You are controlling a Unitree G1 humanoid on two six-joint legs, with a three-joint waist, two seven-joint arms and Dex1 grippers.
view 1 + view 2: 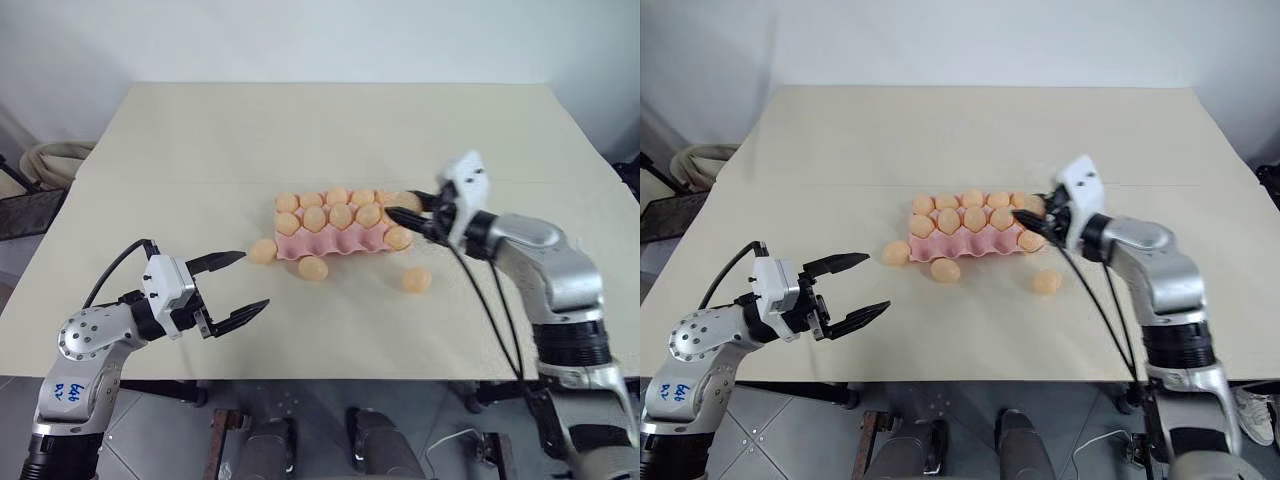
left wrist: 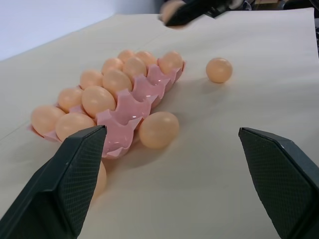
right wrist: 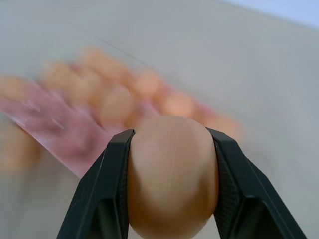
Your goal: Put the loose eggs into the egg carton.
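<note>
right wrist view: right pincer point(image 3: 172, 186) clamped on egg point(image 3: 172, 174) above egg carton point(image 1: 335, 243); left pincer point(image 1: 240, 283) apart.

Head pair overlooks table point(image 1: 300, 130); wrist cameras sit close.

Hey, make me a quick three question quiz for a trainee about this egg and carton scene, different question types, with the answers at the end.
1. True or false: the right gripper is shut on an egg.
2. How many loose eggs lie on the table outside the egg carton, not counting the held one?
A. one B. three C. six
3. Fill in: the left gripper is ____, with nothing between its fingers.

Key
1. True; its two fingers clamp the egg near the carton's right end.
2. B; one at the carton's left end, one just in front of it, one towards the right arm.
3. Open.
</note>
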